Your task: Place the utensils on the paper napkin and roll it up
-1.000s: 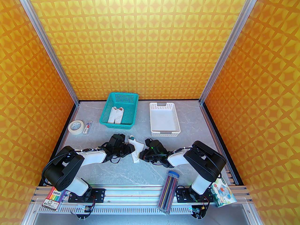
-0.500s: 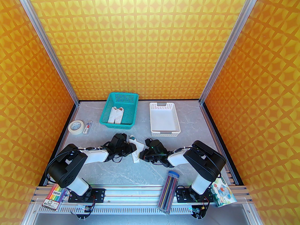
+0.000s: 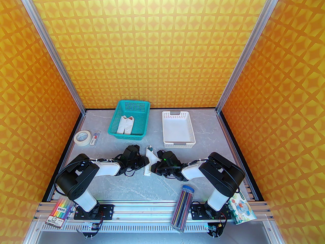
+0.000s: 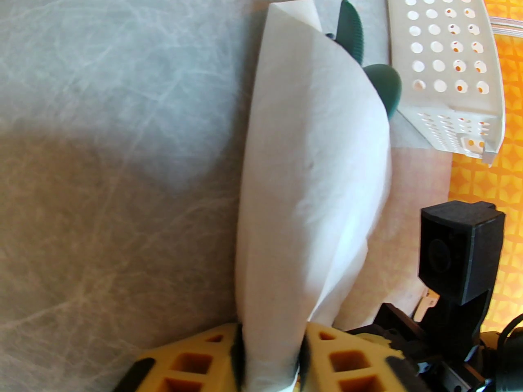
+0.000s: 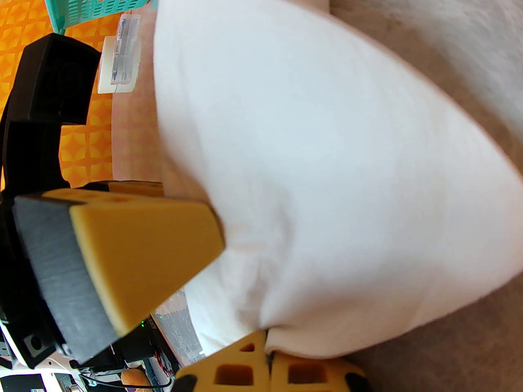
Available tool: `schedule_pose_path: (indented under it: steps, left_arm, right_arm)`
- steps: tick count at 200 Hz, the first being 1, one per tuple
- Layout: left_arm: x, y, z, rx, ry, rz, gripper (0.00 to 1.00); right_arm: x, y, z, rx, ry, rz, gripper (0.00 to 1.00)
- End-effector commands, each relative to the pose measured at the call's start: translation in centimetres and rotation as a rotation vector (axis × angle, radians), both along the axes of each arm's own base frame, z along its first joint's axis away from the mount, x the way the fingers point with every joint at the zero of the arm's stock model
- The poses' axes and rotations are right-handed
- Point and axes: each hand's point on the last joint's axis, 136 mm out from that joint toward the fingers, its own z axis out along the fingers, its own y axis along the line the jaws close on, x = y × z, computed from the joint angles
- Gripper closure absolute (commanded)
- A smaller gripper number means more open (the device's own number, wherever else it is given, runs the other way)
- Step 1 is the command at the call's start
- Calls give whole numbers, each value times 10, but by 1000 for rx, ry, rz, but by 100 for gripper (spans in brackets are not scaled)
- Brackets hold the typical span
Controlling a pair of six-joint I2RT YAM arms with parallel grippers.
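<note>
Boxed in by 3 orange patterned walls [image 3: 162, 47], the grey marbled table [image 3: 132, 187] carries the paper napkin [image 4: 314, 157] mid-table, wrapped around the utensils [image 4: 382, 84]. The left gripper [image 4: 271, 341] pinches one end of it. The right gripper [image 5: 267, 361] is clamped on its edge.

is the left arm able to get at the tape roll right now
Likely yes on reach: the tape roll sits on its side of the table, nothing between. But the left gripper is shut on the paper napkin, so it must let go.
</note>
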Motion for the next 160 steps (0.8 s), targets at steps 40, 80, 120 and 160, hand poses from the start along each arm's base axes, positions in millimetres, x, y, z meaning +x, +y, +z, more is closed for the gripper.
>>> schedule_pose_path:
  steps: [40,80,120,160]
  left_arm:
    - [-24,-5,-18,50,44,-83,97]
    - [-20,2,-11,70,-2,-61,100]
    - [-14,14,-2,84,-56,-10,100]
    - [-10,26,13,77,-118,28,100]
  right_arm:
    - [-24,-48,-54,-247,109,-23,100]
    - [-17,-49,-34,-226,36,-37,100]
    - [-12,-54,-13,-188,-25,-50,85]
    - [-9,-70,12,-192,-95,-63,67]
